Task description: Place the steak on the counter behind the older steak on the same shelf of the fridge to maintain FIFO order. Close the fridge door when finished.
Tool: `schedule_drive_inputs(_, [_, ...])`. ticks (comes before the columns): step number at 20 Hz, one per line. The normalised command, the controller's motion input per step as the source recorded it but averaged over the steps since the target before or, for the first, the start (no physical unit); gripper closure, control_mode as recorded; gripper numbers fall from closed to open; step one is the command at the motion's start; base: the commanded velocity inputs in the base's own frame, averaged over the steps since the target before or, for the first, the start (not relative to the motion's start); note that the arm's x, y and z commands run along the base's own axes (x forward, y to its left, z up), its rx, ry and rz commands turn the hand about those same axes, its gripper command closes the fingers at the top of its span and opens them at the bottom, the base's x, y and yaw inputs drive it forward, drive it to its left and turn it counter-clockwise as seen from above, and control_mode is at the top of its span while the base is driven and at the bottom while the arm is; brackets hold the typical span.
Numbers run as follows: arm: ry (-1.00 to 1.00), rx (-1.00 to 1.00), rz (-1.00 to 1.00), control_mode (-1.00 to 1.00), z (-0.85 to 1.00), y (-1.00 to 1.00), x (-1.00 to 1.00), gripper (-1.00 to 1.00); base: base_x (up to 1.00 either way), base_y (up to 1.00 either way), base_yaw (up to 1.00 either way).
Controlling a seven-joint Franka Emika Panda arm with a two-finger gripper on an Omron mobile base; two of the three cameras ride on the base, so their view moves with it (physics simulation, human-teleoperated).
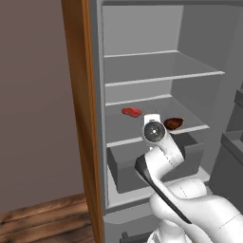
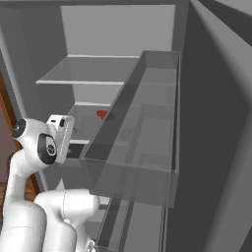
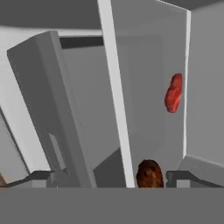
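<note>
The bright red, flat chunk of raw steak (image 1: pixel 132 112) lies on the pale grey middle shelf (image 1: pixel 142 121) of the open grey fridge (image 1: pixel 190 28), well back toward the rear wall and to the left. The two-finger gripper (image 3: pixel 107 177) on the white arm is held at the front of that same shelf, so the red piece sits beyond it, deeper in, and apart from it.

From the left base camera the red steak looks stretched across the shelf, its long axis running roughly side to side; in the hand camera it (image 3: pixel 173 92) shows as an elongated shape lying flat. From the right base camera it (image 2: pixel 104 114) is a small red patch, too small to judge further.

A darker, brownish-red rounded piece of meat (image 1: pixel 173 123) rests near the front edge of the shelf on the right, much closer to the hand. In the hand camera this dark piece (image 3: pixel 149 174) shows just inside one fingertip (image 3: pixel 181 176).

The fingers stand wide apart, with nothing gripped. Whether a finger touches the dark piece cannot be told.
</note>
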Motion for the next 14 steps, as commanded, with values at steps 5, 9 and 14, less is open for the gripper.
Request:
schedule_drive_inputs(5, [0.00, 0.09, -0.10, -1.00, 0.35, -0.36, -0.82, -1.00, 0.00, 0.00, 0.00])
schedule_drive_inputs(9, [0.00, 0.09, -0.12, -1.00, 0.20, -0.35, -0.79, -1.00, 0.00, 0.00, 0.00])
schedule_drive_inputs(14, [0.01, 0.04, -0.12, -1.00, 0.00, -0.10, -0.58, -1.00, 0.00, 0.00, 0.00])
